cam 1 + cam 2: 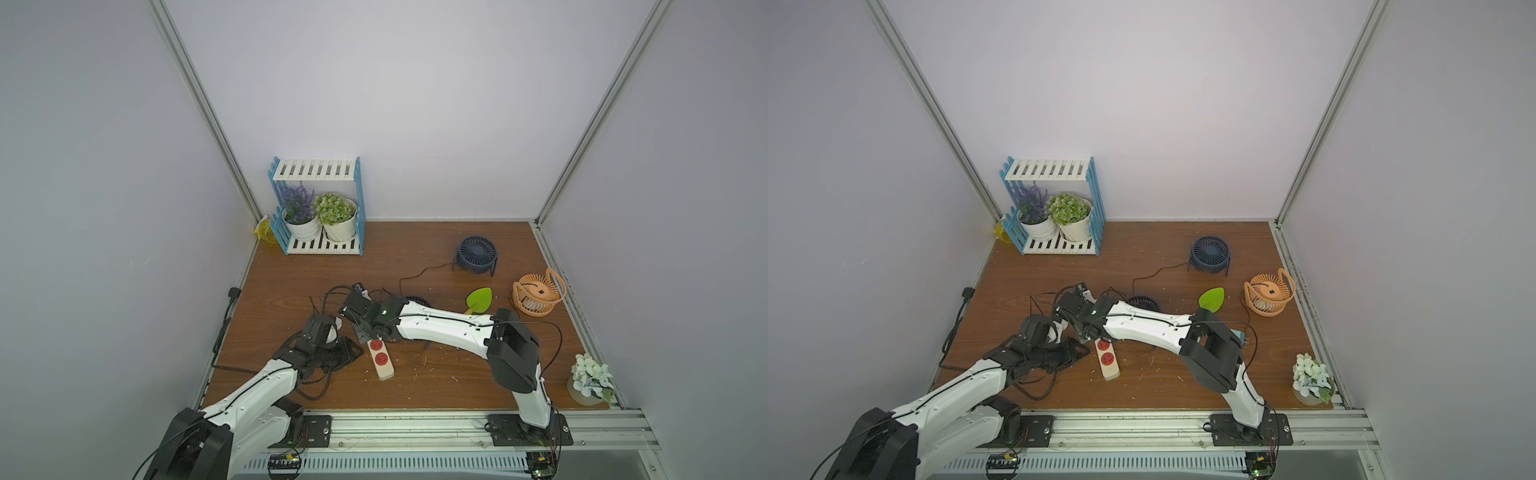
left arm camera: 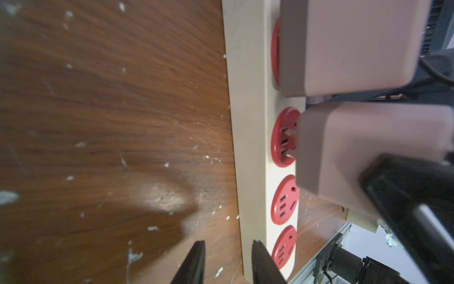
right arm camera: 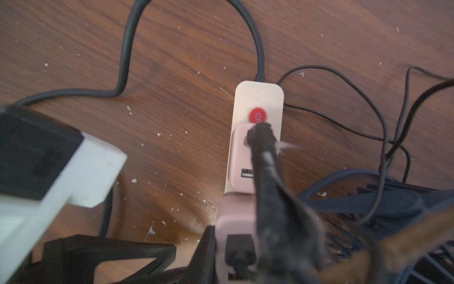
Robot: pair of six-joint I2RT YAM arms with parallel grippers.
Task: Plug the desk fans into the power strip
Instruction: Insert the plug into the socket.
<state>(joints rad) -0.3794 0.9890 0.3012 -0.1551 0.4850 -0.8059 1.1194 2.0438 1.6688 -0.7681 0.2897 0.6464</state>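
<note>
Pink plug [image 2: 368, 152] sits clenched in the right claw [image 3: 235, 216], prongs partly inside a red socket [image 2: 285, 137] of the power strip [image 1: 384, 365], which lies on the bench [image 1: 457, 382] nearer its front edge. Left claw [image 2: 228, 263] gapes partway at the strip's long side, gripping nothing. Bare wood opens between strip and front edge.

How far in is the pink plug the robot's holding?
Not fully in. In the left wrist view, bare prongs show between the plug and a red socket of the strip.
</note>
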